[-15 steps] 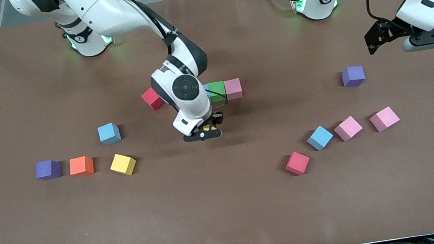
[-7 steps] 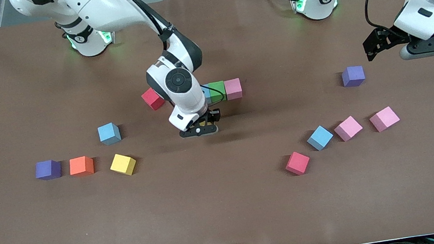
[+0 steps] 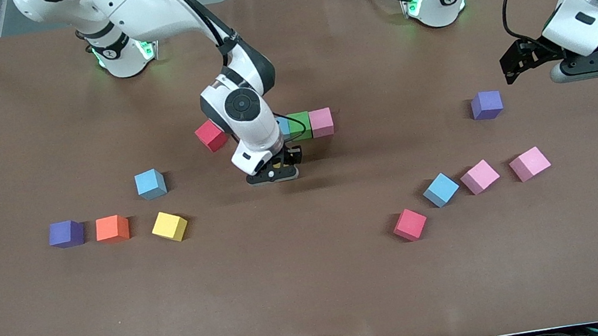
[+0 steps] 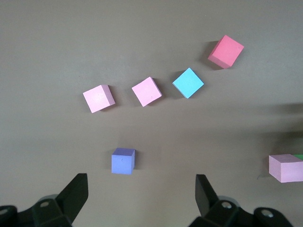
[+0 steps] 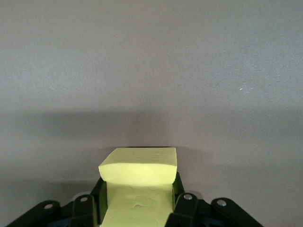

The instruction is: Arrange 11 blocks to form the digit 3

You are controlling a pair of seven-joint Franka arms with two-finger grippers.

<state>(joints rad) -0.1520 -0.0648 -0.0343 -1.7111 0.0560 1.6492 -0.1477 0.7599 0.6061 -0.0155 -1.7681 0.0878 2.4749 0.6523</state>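
Row begun mid-frame: blue cube [image 3: 284, 127], green cube [image 3: 299, 125], pink cube [image 3: 321, 122] touching. Yellow cube [image 5: 138, 182] clamped in jaws. Others scattered.

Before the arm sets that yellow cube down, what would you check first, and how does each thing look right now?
1. Yellow cube held firmly in the right hand: ok.
2. Started row, green cube touching pink cube: ok.
3. Hand lined up with the spot beside the row: cannot tell.
4. Left hand open, waiting over the table near the purple cube: ok.
5. Digit finished: not ok.
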